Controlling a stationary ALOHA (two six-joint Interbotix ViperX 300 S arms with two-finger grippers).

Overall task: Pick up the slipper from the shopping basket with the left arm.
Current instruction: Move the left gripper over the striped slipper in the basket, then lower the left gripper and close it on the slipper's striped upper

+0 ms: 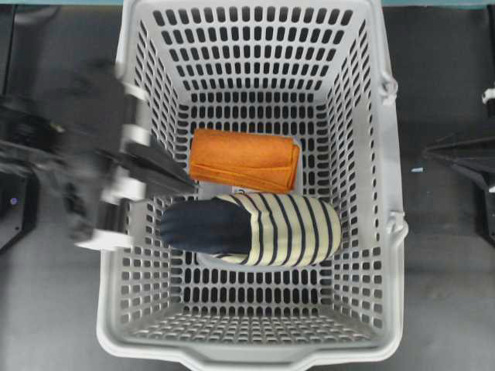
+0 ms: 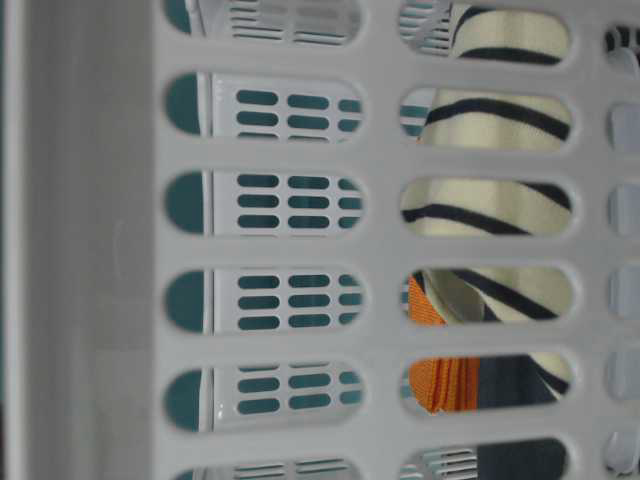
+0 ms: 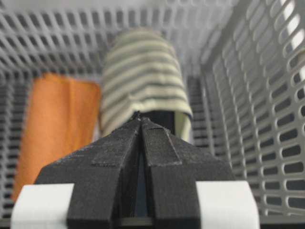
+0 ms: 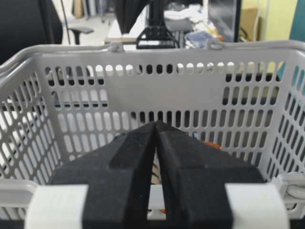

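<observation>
Overhead shows the slipper (image 1: 251,229) lying on the shopping basket (image 1: 390,232) floor beside an orange cloth (image 1: 244,160), navy end toward the left hand (image 1: 174,176), likely for an easy approach. Left wrist view alone shows that hand closed, empty, just short of the slipper.

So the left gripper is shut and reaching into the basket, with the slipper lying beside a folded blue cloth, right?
Not quite: the cloth is orange, not blue, as the overhead view shows. The rest stands: the left gripper is shut and reaches into the basket, and the slipper lies beside the folded cloth.
</observation>
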